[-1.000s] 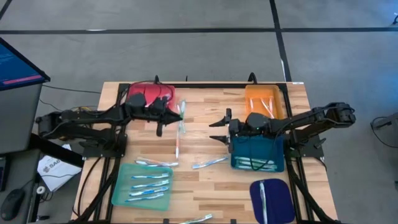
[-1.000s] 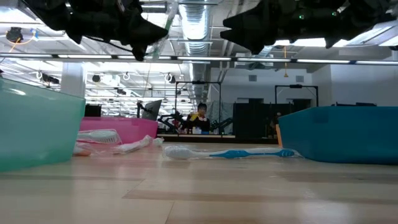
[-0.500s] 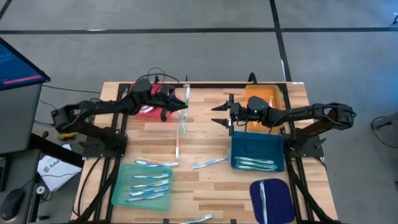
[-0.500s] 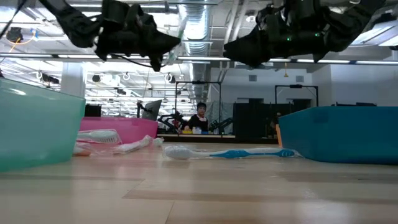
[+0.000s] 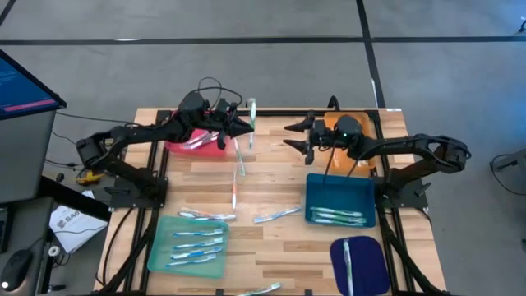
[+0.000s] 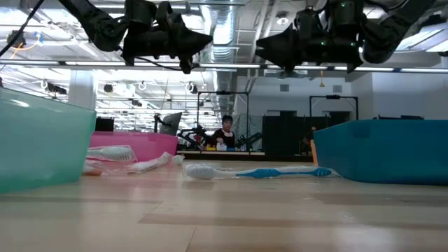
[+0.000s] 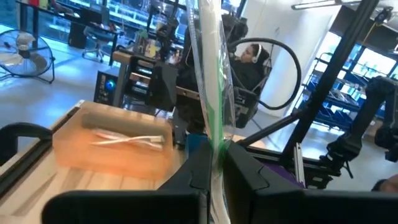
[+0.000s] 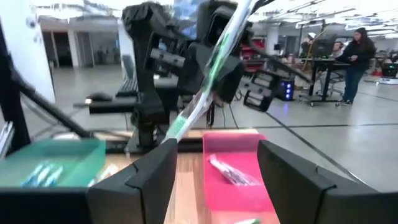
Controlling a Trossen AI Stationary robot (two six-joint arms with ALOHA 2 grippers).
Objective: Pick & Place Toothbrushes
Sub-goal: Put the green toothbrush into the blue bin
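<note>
My left gripper [image 5: 245,129] is shut on a toothbrush [image 5: 251,119], a white and green stick in a clear wrapper, held above the table's far middle beside the pink tray [image 5: 191,146]. My right gripper [image 5: 289,138] stands open a little to its right, facing it, in front of the orange tray [image 5: 349,131]. In the right wrist view the held toothbrush [image 8: 211,68] shows slanted beyond my open gripper [image 8: 217,158]. Loose toothbrushes [image 5: 205,216] [image 5: 277,215] lie flat on the wood. My left gripper pinches the wrapped toothbrush between its two fingers at the green part of its handle [image 7: 215,138]. The fingers come level, pointing toward the table's right, and lie across the brush. The brush sticks out on both sides of the fingers and is lifted clear of the table.
A mint tray [image 5: 164,247] with several toothbrushes sits near left, a teal-blue tray [image 5: 362,193] near right, and a dark blue tray [image 5: 370,263] by the near edge. A thin stick [image 5: 234,193] lies mid-table. A person [image 6: 225,131] sits in the room behind.
My left gripper has carried the toothbrush toward the far edge and a little to the right, past the pink tray. My right gripper has swung from over the teal-blue tray toward the far edge, in front of the orange tray, and stays open.
</note>
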